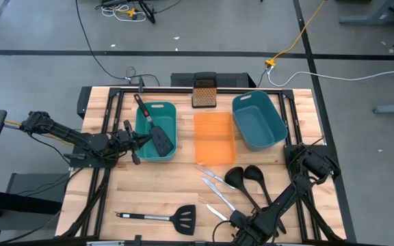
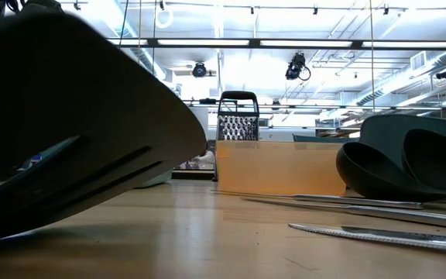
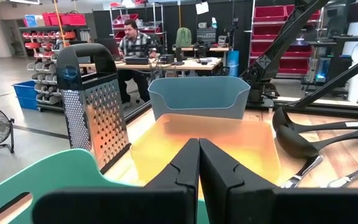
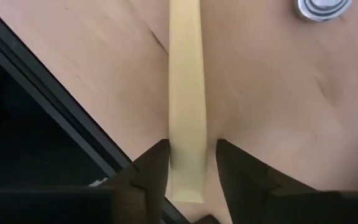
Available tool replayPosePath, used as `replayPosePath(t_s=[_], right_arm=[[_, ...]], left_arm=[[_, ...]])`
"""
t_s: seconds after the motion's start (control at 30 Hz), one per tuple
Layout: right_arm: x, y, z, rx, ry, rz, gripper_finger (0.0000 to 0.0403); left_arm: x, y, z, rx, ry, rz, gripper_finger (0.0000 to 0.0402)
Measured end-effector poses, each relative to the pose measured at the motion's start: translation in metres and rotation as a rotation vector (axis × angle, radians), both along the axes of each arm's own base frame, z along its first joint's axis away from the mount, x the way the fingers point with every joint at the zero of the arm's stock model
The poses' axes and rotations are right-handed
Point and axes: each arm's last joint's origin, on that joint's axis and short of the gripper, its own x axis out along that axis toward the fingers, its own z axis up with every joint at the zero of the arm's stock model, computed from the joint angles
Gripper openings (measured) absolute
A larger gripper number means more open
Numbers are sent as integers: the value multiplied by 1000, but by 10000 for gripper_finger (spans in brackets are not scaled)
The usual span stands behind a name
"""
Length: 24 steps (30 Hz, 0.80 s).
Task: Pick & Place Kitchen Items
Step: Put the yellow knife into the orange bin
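My right gripper (image 1: 240, 221) is low at the table's near edge, closing on the small yellow-handled knife (image 4: 186, 93), whose blade (image 1: 217, 212) points toward the far left. My left gripper (image 1: 137, 141) hovers shut and holding nothing at the left rim of the left teal bin (image 1: 144, 152). One black slotted spatula (image 1: 157, 134) lies in that bin, its handle leaning over the far rim. The other spatula (image 1: 163, 217) lies flat near the near edge. Two black ladles (image 1: 245, 179) and two silver knives (image 1: 211, 173) lie flat in front of the orange tray (image 1: 214, 137). My right gripper has the yellow handle near its free end (image 4: 187, 158), not yet pinched between the two fingers (image 4: 151, 171). They come from above and lie across the handle. The knife runs level along the table; I cannot tell whether it is lifted clear.
The dark box grater (image 1: 204, 91) stands upright at the far edge behind the orange tray. A second teal bin (image 1: 258, 119) sits right of the tray. The table's black frame edge (image 4: 48, 106) runs close beside my right gripper. Bare wood lies in front of the left bin.
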Motion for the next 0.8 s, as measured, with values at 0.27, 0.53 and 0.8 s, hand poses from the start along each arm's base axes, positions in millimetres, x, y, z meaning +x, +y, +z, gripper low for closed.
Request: replayPosePath(t_s=[0.27, 0.53, 0.8], right_arm=[[0, -1, -1, -24, -18, -18, 81], [-1, -2, 12, -38, -79, -22, 81], [1, -10, 38, -96, -235, -47, 81]], left_arm=[[0, 0, 0, 2, 2, 0, 16], [0, 0, 0, 2, 1, 0, 16], [0, 0, 0, 2, 1, 0, 16]])
